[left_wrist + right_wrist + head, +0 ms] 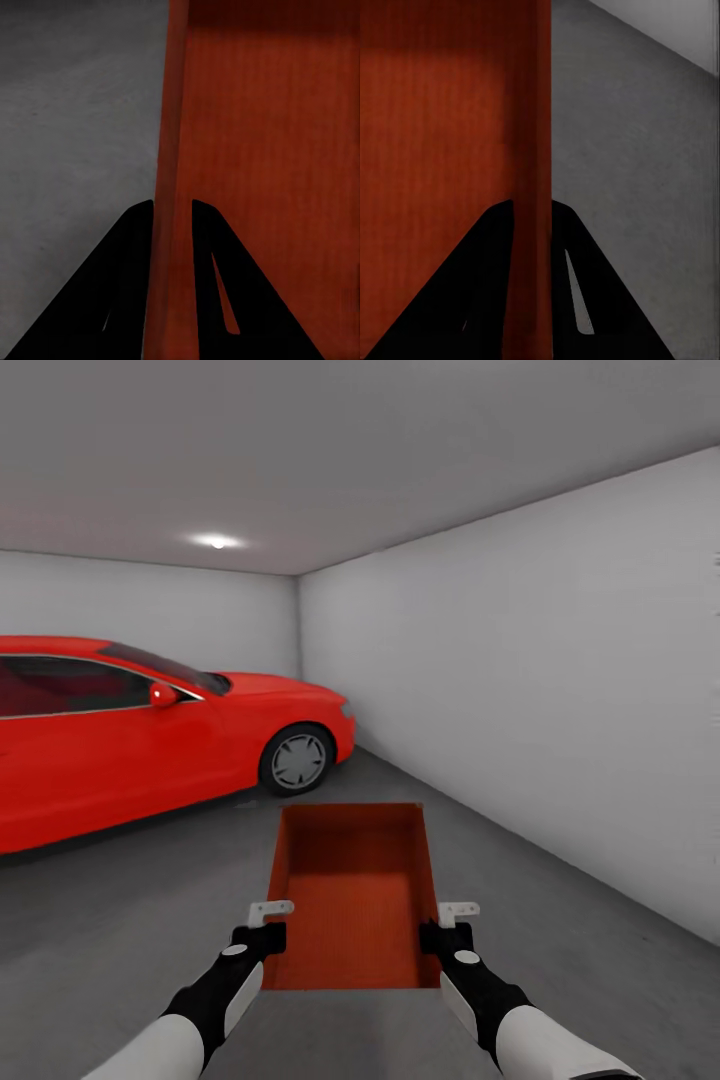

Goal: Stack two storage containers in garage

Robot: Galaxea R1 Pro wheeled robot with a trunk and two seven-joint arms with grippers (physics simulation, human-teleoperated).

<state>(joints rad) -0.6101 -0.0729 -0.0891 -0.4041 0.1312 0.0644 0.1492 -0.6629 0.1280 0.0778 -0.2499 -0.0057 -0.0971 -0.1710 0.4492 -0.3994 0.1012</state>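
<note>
One orange-red storage container hangs in front of me above the garage's grey concrete floor, held level between both arms. My left gripper is shut on its left wall, and the left wrist view has that wall pinched between the black fingers. My right gripper is shut on the right wall, which the right wrist view shows as the wall clamped between its fingers. The bin is lidless, with a ribbed bottom.
A red car is parked at the left, its front wheel near the back. White-grey walls close the room on the right and at the far end. A ceiling light glows above.
</note>
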